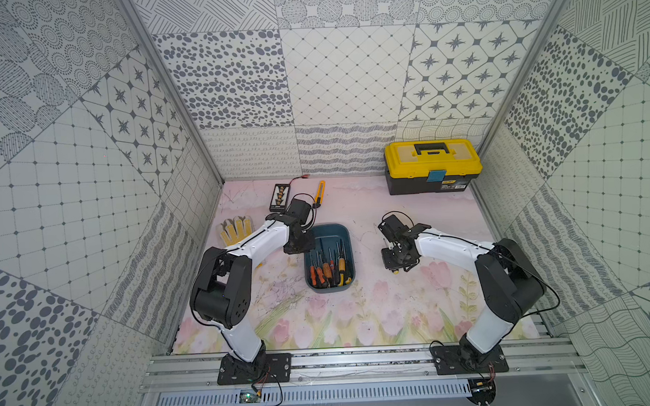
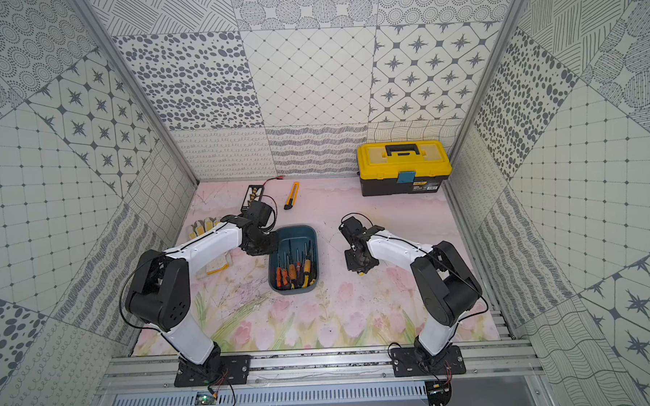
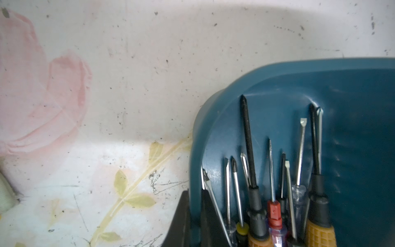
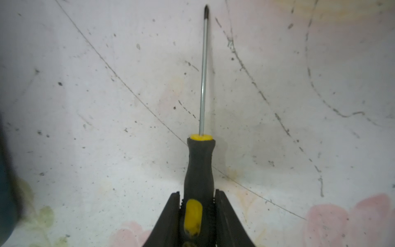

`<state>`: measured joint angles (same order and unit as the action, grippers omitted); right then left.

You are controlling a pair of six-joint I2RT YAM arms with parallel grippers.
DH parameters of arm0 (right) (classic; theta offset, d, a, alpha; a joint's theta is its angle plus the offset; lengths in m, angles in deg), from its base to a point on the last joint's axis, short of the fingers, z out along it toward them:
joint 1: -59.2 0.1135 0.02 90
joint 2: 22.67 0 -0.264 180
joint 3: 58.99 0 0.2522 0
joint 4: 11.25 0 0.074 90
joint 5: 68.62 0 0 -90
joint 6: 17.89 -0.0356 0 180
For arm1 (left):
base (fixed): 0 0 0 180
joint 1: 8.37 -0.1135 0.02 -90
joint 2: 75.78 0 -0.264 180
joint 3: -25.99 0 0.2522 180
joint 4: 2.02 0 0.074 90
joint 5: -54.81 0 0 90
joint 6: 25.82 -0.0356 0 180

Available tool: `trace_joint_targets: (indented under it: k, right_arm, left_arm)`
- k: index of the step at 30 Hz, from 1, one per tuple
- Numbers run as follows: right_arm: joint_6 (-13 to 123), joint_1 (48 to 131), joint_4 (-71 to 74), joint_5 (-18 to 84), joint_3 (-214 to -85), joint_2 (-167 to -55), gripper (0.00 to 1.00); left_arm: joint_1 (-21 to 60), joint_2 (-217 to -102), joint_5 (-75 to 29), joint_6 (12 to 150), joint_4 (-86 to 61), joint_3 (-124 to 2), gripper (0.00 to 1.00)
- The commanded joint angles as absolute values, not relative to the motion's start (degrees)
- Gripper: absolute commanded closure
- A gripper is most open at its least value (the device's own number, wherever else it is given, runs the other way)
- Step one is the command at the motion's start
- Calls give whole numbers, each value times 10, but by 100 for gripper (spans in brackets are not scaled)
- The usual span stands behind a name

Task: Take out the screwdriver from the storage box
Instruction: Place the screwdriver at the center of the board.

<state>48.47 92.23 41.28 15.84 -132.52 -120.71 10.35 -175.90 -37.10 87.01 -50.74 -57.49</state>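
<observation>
The storage box [image 1: 341, 231] stands on the table and holds many screwdrivers [image 1: 324, 271] – handles toward the robot. The left gripper [image 3: 193, 222] is clamped on its wall. The right gripper [image 4: 197, 203] grips a black-yellow screwdriver [image 4: 199, 169] outside the box.

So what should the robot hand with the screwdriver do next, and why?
Probably lower it a little and open up to lay it on the mat. The right gripper is shut on the black-and-yellow screwdriver, already outside the storage box, with bare floral mat beneath. The left gripper pinches the box's rim, holding it.
</observation>
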Motion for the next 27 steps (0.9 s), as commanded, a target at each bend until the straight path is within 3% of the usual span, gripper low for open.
trace_joint_targets:
  k: [1, 5, 9, 15, 23, 27]
  right_arm:
    - [468, 923, 390, 172, -1311, -1222, 100]
    - [460, 924, 383, 181, -1304, -1230, 100]
    - [457, 923, 382, 186, -1299, -1231, 89]
    - [452, 924, 381, 187, -1296, -1227, 78]
    - [448, 923, 380, 191, -1294, -1211, 60]
    - [445, 924, 380, 188, -1295, -1201, 47]
  left_arm:
    - [102, -1767, -386, 842, -521, -585, 100]
    - [102, -1777, -387, 847, -527, -592, 100]
    - [102, -1780, -382, 852, -530, -594, 100]
    - [102, -1774, -401, 854, -544, -603, 75]
    - [103, -1750, -396, 862, -536, -596, 31]
    - [104, -1738, -402, 861, -520, -582, 25]
